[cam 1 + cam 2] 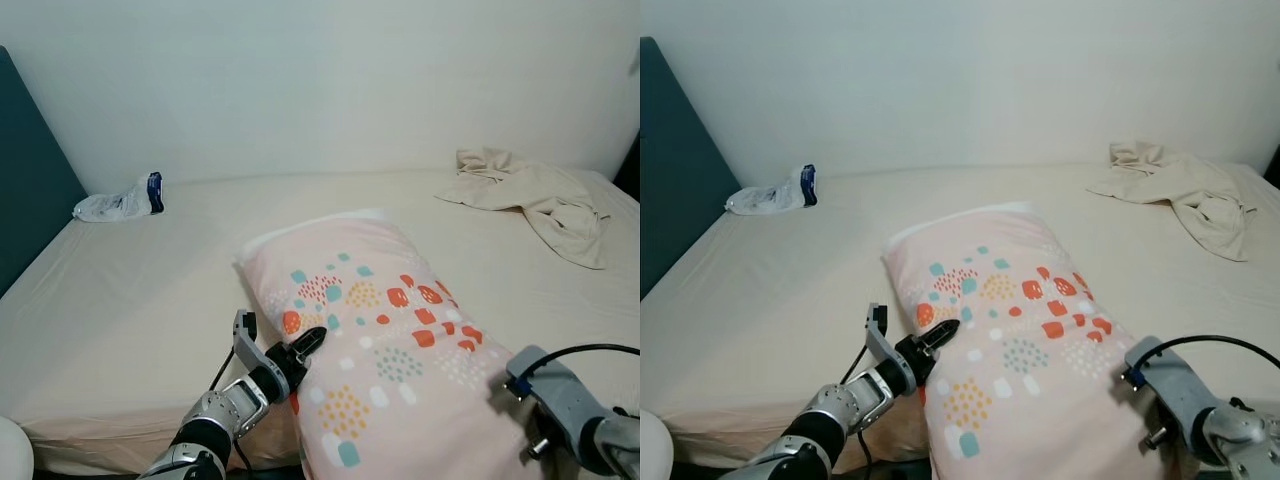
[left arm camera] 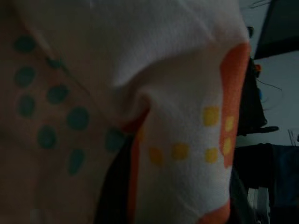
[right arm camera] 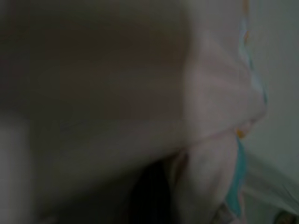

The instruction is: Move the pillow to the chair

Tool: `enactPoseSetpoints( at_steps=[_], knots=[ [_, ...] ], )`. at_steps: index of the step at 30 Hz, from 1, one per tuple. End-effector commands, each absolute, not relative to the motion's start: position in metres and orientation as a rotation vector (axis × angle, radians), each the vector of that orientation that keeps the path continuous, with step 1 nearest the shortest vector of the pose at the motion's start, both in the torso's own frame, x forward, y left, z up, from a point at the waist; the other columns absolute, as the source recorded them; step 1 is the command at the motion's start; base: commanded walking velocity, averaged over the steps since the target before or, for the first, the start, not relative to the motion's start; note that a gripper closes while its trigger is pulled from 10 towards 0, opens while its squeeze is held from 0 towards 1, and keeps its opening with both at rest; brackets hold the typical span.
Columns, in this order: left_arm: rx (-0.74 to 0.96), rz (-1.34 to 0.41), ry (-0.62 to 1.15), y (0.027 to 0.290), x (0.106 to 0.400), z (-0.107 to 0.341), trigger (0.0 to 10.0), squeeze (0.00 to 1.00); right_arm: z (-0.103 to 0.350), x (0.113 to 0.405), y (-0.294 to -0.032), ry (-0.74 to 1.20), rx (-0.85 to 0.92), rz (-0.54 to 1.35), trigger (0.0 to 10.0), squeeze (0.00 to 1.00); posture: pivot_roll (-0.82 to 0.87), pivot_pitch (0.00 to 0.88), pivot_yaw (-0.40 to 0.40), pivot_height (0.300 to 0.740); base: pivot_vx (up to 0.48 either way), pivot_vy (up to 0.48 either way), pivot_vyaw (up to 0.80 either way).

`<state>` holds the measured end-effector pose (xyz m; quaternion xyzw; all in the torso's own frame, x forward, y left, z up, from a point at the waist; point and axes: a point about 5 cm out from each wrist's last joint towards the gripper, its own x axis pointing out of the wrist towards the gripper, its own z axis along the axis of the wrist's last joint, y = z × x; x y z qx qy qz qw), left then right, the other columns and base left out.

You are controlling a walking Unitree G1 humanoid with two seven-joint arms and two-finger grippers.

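Where the bed (image 1: 130, 310) is seen from the left eye view, the pillow (image 1: 385, 350) is found lying on its near half, one end overhanging the near edge. The left tool (image 1: 300, 352) is pressed against the pillow's left side, its black fingers laid on the fabric; whether fabric is pinched cannot be told. The right arm (image 1: 565, 405) is seen at the pillow's right side, its fingers not clearly seen. A crumpled cloth (image 1: 535, 200) lies at the far right of the bed, a small bag (image 1: 120, 203) at the far left beside the dark headboard (image 1: 30, 170).

In the right eye view, the same arrangement is recorded, with the left tool (image 1: 932, 343) touching the pillow (image 1: 1020, 350).

In the left wrist view, dotted pillow fabric (image 2: 140, 93) is seen folded right against the camera.

In the right wrist view, blurred pale fabric (image 3: 210, 116) is seen close up; the tool's state cannot be told.
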<state>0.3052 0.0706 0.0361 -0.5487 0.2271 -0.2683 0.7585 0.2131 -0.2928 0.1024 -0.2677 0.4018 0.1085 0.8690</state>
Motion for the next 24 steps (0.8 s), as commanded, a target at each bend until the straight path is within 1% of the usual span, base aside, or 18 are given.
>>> enactPoseSetpoints(
  at_steps=[1, 2, 4, 5, 6, 7, 8, 10, 11, 12, 13, 14, 15, 17, 18, 19, 20, 24],
  knots=[
    [-1.190, -0.667, 0.450, 0.065, 0.313, 0.051, 0.0, 0.00, 0.114, 0.229, -0.283, 0.714, -0.503, 0.236, 4.2, 0.00, -0.11, 0.000, 0.076, 0.583, 0.000, 0.000, 0.00],
    [-1.190, -0.685, 0.431, 0.066, 0.315, 0.055, 0.0, 0.00, 0.116, 0.232, -0.279, 0.687, -0.453, 0.238, 10.0, 0.00, -0.11, 0.000, 0.075, 0.583, 0.000, 0.000, 0.00],
    [-1.189, -0.708, 0.402, 0.067, 0.319, 0.061, 0.0, 0.00, 0.121, 0.238, -0.275, 0.632, -0.357, 0.238, 10.0, 0.00, -0.11, 0.000, 0.069, 0.583, 0.000, 0.000, 0.00],
    [-1.189, -0.708, 0.402, 0.067, 0.319, 0.061, 0.0, 0.00, 0.121, 0.238, -0.275, 0.632, -0.357, 0.238, 10.0, 0.00, -0.11, 0.000, 0.069, 0.583, 0.000, 0.000, 0.00],
    [-1.189, -0.715, 0.392, 0.067, 0.320, 0.064, 0.0, 0.00, 0.123, 0.240, -0.274, 0.607, -0.317, 0.236, 10.0, 0.22, -0.11, 0.000, 0.069, 0.583, 0.000, 0.000, 0.00],
    [-1.190, -0.735, 0.372, 0.067, 0.321, 0.068, 0.0, 0.00, 0.126, 0.242, -0.271, 0.581, -0.275, 0.263, 10.0, 1.00, -0.11, 0.000, 0.066, 0.583, 0.000, 0.000, 0.00],
    [-1.190, -0.735, 0.372, 0.067, 0.321, 0.068, 0.0, 0.00, 0.126, 0.242, -0.271, 0.581, -0.275, 0.263, 10.0, 1.00, -0.11, 0.000, 0.066, 0.583, 0.000, 0.000, 0.00],
    [-1.192, -0.786, 0.330, 0.067, 0.324, 0.077, 0.0, 0.00, 0.134, 0.242, -0.262, 0.529, -0.186, 0.363, 10.0, 1.00, -0.11, 0.000, 0.061, 0.583, 0.000, 0.000, 0.00],
    [-1.192, -0.817, 0.307, 0.067, 0.324, 0.082, 0.0, 0.00, 0.140, 0.241, -0.255, 0.487, -0.140, 0.436, 10.0, 1.00, -0.11, 0.000, 0.053, 0.583, 0.000, 0.000, 0.00],
    [-1.183, -0.883, 0.266, 0.068, 0.324, 0.090, 0.0, 0.00, 0.155, 0.238, -0.243, 0.383, -0.078, 0.580, 10.0, 1.00, -0.11, 0.000, 0.049, 0.583, 0.000, 0.000, 0.00],
    [-1.183, -0.883, 0.266, 0.068, 0.324, 0.090, 0.0, 0.00, 0.155, 0.238, -0.243, 0.383, -0.078, 0.580, 10.0, 1.00, -0.11, 0.000, 0.049, 0.583, 0.000, 0.000, 0.00],
    [-1.177, -0.947, 0.228, 0.069, 0.323, 0.098, 0.0, 0.00, 0.172, 0.228, -0.229, 0.267, -0.030, 0.757, 10.0, 1.00, -0.11, 0.000, 0.043, 0.583, 0.000, 0.000, 0.00],
    [-1.177, -0.947, 0.228, 0.069, 0.323, 0.098, 0.0, 0.00, 0.172, 0.228, -0.229, 0.267, -0.030, 0.757, 10.0, 1.00, -0.11, 0.000, 0.043, 0.583, 0.000, 0.000, 0.00],
    [-1.166, -1.003, 0.192, 0.071, 0.322, 0.106, 0.0, 0.00, 0.192, 0.219, -0.219, 0.144, 0.065, 0.897, 10.0, 1.00, -0.11, 0.000, 0.035, 0.583, 0.000, 0.000, 0.00],
    [-1.166, -1.003, 0.192, 0.071, 0.322, 0.106, 0.0, 0.00, 0.192, 0.219, -0.219, 0.144, 0.065, 0.897, 10.0, 1.00, -0.11, 0.000, 0.035, 0.583, 0.000, 0.000, 0.00],
    [-1.162, -1.025, 0.177, 0.073, 0.321, 0.109, 0.0, 0.00, 0.200, 0.217, -0.217, 0.094, 0.113, 0.936, 10.0, 1.00, -0.11, 0.000, 0.035, 0.583, 0.000, 0.000, 0.00],
    [-1.142, -1.077, 0.137, 0.075, 0.319, 0.117, 0.0, 0.00, 0.214, 0.214, -0.215, -0.011, 0.190, 1.002, 10.0, 1.00, -0.11, 0.000, 0.027, 0.583, 0.000, 0.000, 0.00],
    [-1.124, -1.113, 0.105, 0.077, 0.317, 0.123, 0.0, 0.00, 0.227, 0.215, -0.213, -0.118, 0.257, 1.046, 10.0, 1.00, -0.10, 0.000, 0.023, 0.583, 0.000, 0.000, 0.00]
  ],
)
